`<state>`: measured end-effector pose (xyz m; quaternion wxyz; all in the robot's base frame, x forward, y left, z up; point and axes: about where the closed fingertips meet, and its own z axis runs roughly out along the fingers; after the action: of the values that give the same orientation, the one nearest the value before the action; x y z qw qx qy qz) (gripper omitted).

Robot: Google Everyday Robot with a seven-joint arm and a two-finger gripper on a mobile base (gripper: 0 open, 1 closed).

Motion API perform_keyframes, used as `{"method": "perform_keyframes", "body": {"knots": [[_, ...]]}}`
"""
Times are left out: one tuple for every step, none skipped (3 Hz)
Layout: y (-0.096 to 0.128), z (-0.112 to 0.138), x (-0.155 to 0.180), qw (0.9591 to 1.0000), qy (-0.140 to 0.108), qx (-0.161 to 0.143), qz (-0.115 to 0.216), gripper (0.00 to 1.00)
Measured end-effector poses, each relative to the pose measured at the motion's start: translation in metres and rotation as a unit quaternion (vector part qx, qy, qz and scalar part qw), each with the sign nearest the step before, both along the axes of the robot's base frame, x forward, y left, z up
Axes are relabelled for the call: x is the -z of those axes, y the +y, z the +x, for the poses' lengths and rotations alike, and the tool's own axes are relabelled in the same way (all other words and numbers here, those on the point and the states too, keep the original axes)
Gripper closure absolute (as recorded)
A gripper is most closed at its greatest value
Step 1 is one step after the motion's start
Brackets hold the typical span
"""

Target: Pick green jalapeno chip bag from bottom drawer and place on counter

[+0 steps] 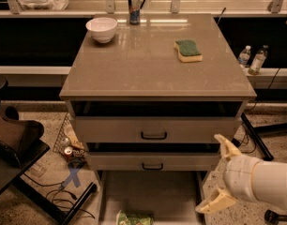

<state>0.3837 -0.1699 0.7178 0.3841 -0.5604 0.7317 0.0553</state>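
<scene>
While the gripper (222, 175) hangs beside the bottom drawer's (153, 191) right edge, its fingers (226, 147) gape.

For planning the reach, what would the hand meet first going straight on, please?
Probably the right wall of the bottom drawer; the open hand, lower right, points left toward it, depth unclear.
</scene>
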Motion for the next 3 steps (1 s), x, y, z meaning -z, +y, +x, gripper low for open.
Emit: {"method": "perform_keyframes", "body": {"knots": [[0.019, 0.002, 0.058, 0.9999, 0.007, -0.012, 0.0, 0.0], [0.042, 0.006, 0.12, 0.9994, 0.025, -0.018, 0.012, 0.0], [0.07, 0.004, 0.198, 0.9971, 0.056, -0.017, 0.049, 0.0]]}}
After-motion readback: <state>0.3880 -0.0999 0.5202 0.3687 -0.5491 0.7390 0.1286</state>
